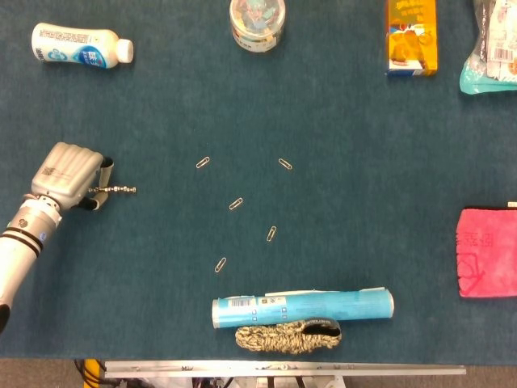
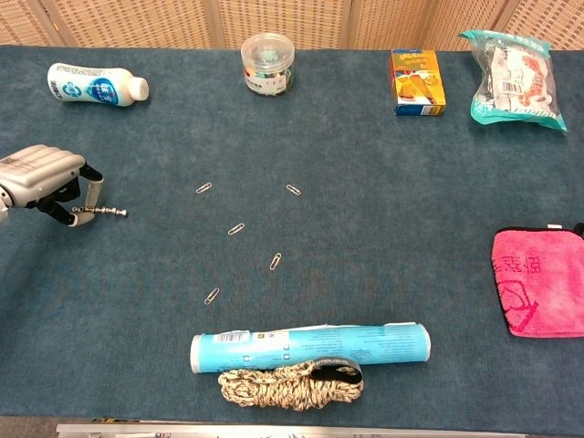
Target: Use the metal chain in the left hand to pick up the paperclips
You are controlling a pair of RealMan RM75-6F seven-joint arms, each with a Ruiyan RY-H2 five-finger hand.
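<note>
My left hand (image 1: 69, 176) (image 2: 41, 178) is low down at the left side of the blue table and pinches a short metal chain (image 1: 115, 191) (image 2: 102, 213) that sticks out to the right. Several paperclips lie scattered mid-table, well to the right of the chain: one at the upper left (image 1: 203, 162) (image 2: 203, 188), one at the upper right (image 1: 285, 163) (image 2: 293, 190), one in the middle (image 1: 236, 204) (image 2: 236, 228), one lower (image 1: 271, 234) (image 2: 276, 261) and one lowest (image 1: 220, 264) (image 2: 212, 296). My right hand shows in neither view.
A white bottle (image 1: 79, 44) lies at the back left, a clear jar (image 1: 258, 22) at back centre, an orange box (image 1: 411, 36) and a bagged item (image 2: 514, 76) at back right. A pink cloth (image 1: 487, 252) sits right. A blue tube (image 1: 302, 307) and coiled rope (image 1: 287, 336) lie near the front edge.
</note>
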